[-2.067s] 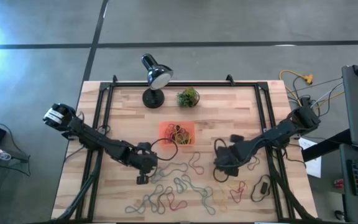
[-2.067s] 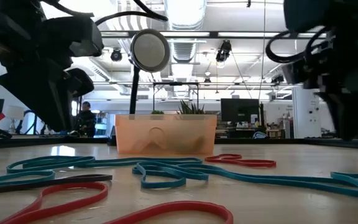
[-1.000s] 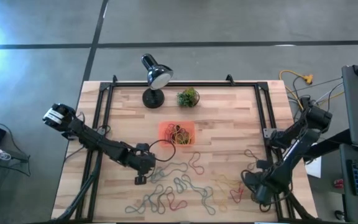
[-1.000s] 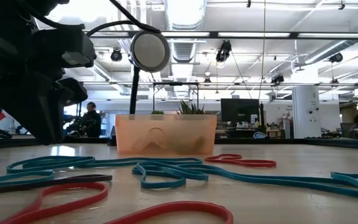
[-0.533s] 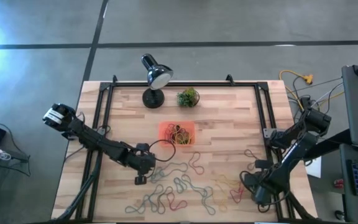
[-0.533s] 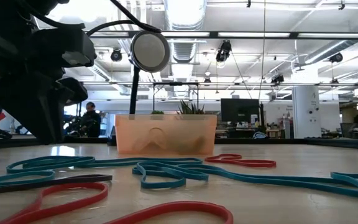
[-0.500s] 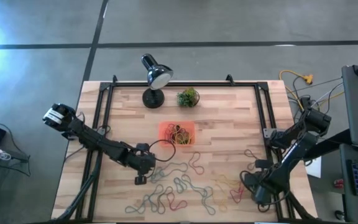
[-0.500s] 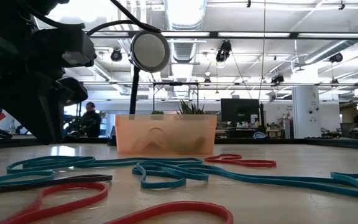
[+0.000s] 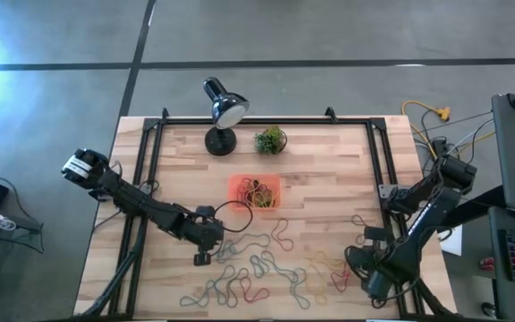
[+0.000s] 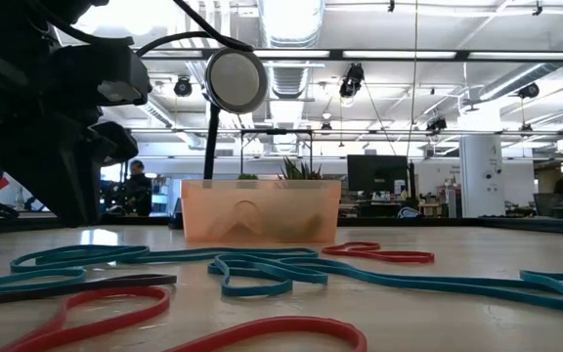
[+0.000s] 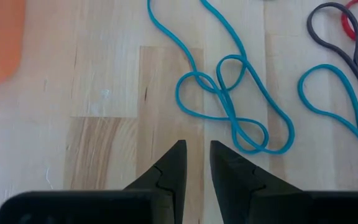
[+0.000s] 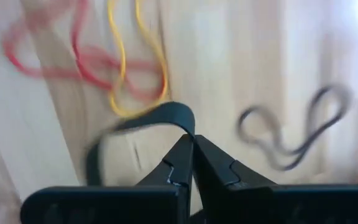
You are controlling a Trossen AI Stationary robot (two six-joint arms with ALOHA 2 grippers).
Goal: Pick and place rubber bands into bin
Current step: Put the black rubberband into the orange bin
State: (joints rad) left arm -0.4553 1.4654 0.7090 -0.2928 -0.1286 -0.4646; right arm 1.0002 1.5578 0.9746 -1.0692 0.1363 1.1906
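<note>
**Right gripper pinched on a black band, left gripper idle**

On my left, the left gripper [image 11: 195, 163] hangs just over bare wood beside a teal band [image 11: 229, 106], its jaws a narrow slit apart and holding nothing. The orange bin [image 9: 256, 191] sits mid-table in front of the lamp [image 9: 222, 112] and the plant [image 9: 270, 139], with some bands already inside. The loose rubber bands [image 9: 257, 268] sprawl along the table's near side. Far right, my right gripper [image 12: 193, 155] has its jaws closed tight on a black band [image 12: 160, 115], next to yellow and red loops.
</note>
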